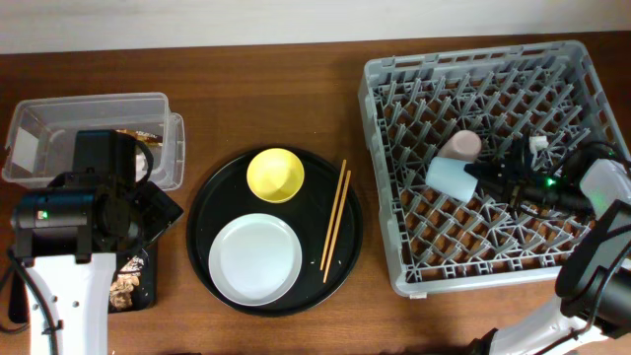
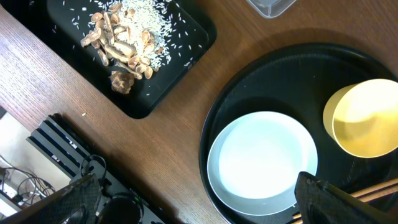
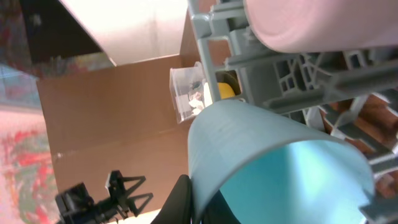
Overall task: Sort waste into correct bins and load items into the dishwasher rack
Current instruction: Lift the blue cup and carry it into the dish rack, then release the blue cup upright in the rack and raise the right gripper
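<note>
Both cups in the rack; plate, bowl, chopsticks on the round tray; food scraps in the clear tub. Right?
No: the food scraps lie in the black rectangular tray, not the clear tub; left wrist view shows it. Rest stands.

Overhead: left arm (image 1: 74, 212) covers most of the shallow black tray (image 1: 148, 281) at lower left, only a strip with food scraps (image 1: 125, 286) shows. It also hides part of the clear tub (image 1: 59, 108), contents unclear. Right tool (image 1: 488, 176) is dark against the dishwasher rack (image 1: 394, 148); it grips the light blue cup (image 1: 452, 177). Left wrist: round black tray (image 2: 249, 81) and yellow bowl (image 2: 367, 118) cut at right edge, chopsticks (image 2: 379, 190) mostly behind a blurred finger (image 2: 320, 198). Right wrist: pale pink cup (image 3: 323, 22) cut at top, both fingers visible at bottom.
</note>
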Robot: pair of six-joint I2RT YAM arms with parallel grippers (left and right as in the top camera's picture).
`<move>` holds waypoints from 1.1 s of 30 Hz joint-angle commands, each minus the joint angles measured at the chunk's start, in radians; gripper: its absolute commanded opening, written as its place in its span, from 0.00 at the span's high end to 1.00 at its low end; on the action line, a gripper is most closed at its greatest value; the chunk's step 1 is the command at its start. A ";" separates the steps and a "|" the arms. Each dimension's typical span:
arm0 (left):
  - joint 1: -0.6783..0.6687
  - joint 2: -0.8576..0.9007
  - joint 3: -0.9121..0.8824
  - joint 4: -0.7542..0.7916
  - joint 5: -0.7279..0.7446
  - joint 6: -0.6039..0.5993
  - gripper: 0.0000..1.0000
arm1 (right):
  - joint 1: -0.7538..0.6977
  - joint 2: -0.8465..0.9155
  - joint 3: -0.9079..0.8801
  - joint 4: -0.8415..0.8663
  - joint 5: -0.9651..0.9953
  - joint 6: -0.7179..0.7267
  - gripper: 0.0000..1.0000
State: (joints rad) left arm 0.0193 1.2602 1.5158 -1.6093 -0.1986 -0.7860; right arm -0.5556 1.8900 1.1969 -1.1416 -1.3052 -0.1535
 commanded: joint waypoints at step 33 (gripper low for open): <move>0.003 -0.009 0.006 -0.001 -0.003 0.001 0.01 | 0.350 -0.288 0.207 0.000 0.936 0.243 0.96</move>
State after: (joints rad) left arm 0.0193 1.2602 1.5158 -1.6096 -0.1986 -0.7864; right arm -0.2619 1.5414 1.3899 -1.1660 -0.4236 0.0864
